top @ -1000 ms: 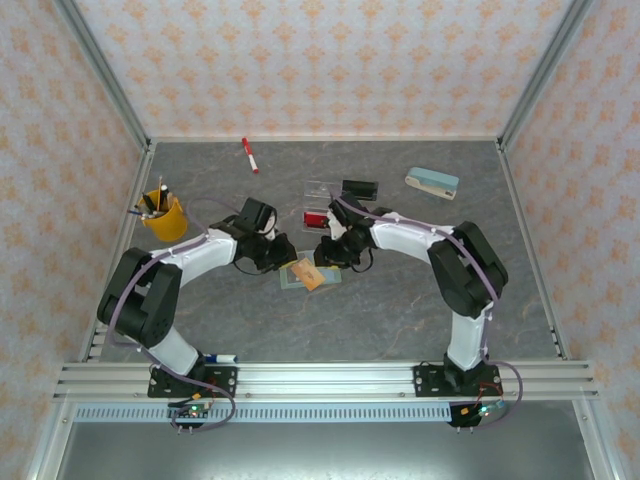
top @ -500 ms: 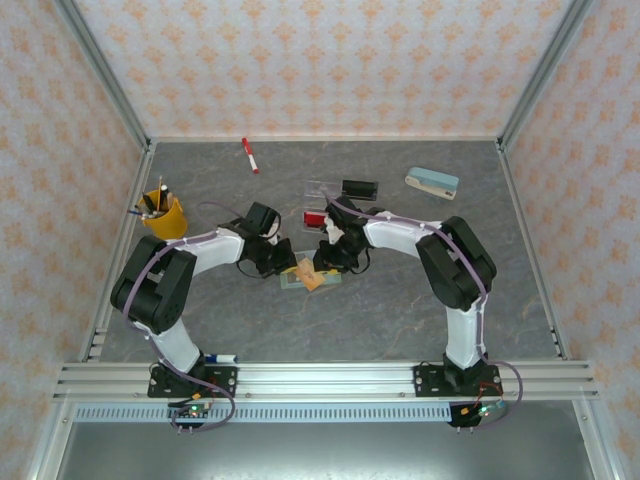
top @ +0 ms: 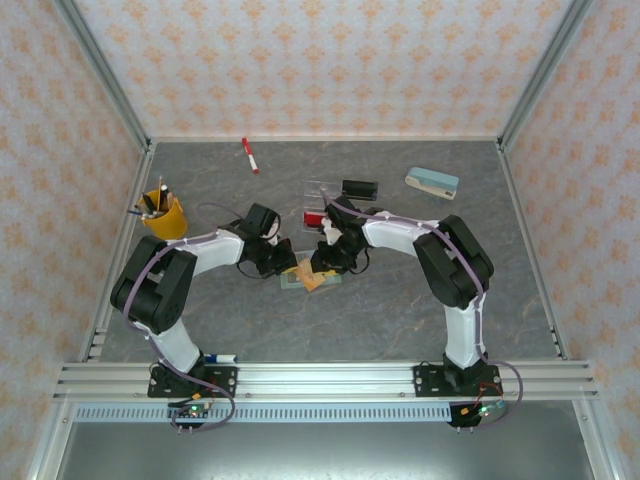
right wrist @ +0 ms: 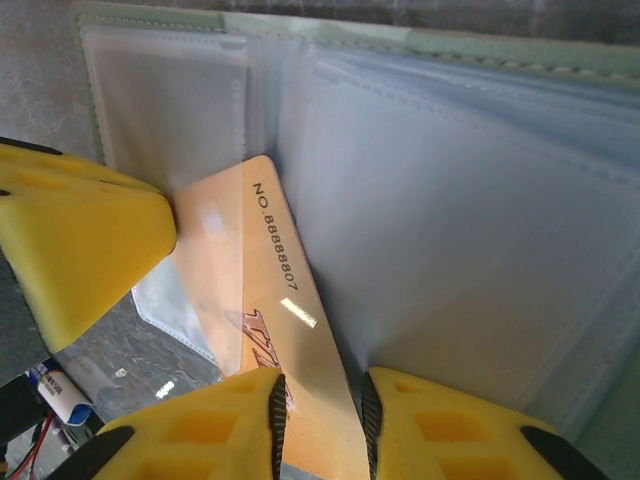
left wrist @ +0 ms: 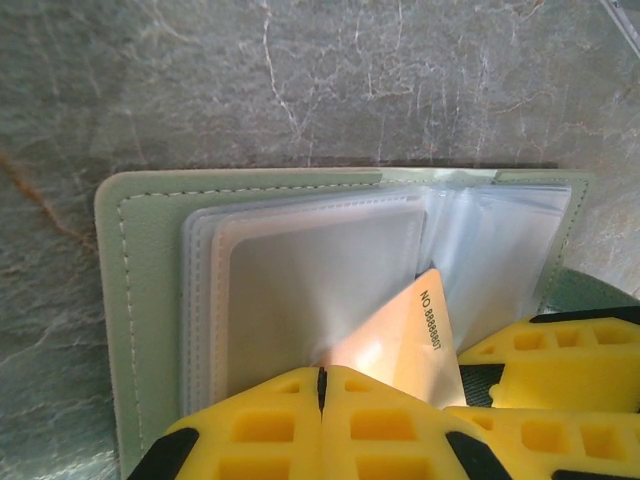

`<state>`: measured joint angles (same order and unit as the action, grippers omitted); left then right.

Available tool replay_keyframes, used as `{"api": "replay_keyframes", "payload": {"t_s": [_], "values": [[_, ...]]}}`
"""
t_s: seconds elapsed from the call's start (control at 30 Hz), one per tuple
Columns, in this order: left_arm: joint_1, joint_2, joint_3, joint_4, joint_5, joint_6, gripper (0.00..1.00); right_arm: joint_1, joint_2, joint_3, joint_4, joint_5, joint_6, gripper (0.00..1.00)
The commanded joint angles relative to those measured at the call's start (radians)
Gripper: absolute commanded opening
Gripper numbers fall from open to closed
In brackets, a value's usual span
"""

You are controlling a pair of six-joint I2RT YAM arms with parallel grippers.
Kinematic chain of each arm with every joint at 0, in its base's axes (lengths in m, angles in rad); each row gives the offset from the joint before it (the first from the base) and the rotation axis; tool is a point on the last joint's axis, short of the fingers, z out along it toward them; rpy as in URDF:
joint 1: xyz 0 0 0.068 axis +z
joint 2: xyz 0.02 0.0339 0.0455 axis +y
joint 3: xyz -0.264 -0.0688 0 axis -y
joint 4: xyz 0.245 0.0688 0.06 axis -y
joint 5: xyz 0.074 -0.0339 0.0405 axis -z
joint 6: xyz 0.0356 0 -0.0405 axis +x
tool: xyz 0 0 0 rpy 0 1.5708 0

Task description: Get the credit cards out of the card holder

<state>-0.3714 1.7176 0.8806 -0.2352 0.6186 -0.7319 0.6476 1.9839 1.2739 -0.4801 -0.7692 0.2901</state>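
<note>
Extraction of the tan-gold card [right wrist: 262, 270] is the step in hand. The card holder [left wrist: 140, 300] lies open on the counter [top: 400, 300] between the two arms, its clear sleeves fanned up. The card sticks out aslant from one sleeve, its numbered end free. The right hand [right wrist: 320, 385] has its fingers parted around the card's lower edge, which passes between them. The left hand [left wrist: 320, 375] is fully closed with nothing in it, and its tips seem to press on the sleeves to pin the holder down. What looks like the red card [top: 314, 219] lies apart from the holder, by the clear tray [top: 322, 190]. Next, I judge, the right hand must close and draw the card straight out along the sleeve mouth while the left presses down. Otherwise the light holder may drag along with it.
</note>
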Motion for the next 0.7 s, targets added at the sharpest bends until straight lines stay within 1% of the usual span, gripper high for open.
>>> {"api": "replay_keyframes", "payload": {"t_s": [0.0, 0.1, 0.17, 0.33, 0.4, 0.47, 0.53, 0.67], "values": [[-0.006, 0.066, -0.061, -0.064, -0.096, 0.026, 0.03, 0.015, 0.035, -0.003, 0.038, -0.052, -0.013, 0.29], [-0.006, 0.065, -0.064, -0.059, -0.095, 0.028, 0.03, 0.015, 0.032, -0.002, 0.054, -0.070, -0.005, 0.27], [-0.005, 0.062, -0.063, -0.056, -0.094, 0.028, 0.03, 0.015, 0.028, -0.001, 0.060, -0.066, 0.002, 0.23], [-0.004, 0.038, -0.046, -0.064, -0.089, 0.033, 0.05, 0.010, 0.008, -0.008, 0.042, -0.015, 0.016, 0.05], [-0.003, 0.022, -0.025, -0.079, -0.084, 0.042, 0.07, 0.005, -0.009, -0.014, 0.026, 0.009, 0.014, 0.01], [-0.002, -0.002, 0.011, -0.102, -0.075, 0.070, 0.13, 0.000, -0.034, -0.031, 0.009, 0.027, 0.012, 0.00], [-0.002, -0.026, 0.057, -0.142, -0.095, 0.092, 0.19, -0.003, -0.061, -0.048, -0.011, 0.045, 0.004, 0.00], [0.006, -0.054, 0.134, -0.188, -0.097, 0.117, 0.35, -0.008, -0.131, -0.083, -0.053, 0.071, -0.015, 0.00]]}}
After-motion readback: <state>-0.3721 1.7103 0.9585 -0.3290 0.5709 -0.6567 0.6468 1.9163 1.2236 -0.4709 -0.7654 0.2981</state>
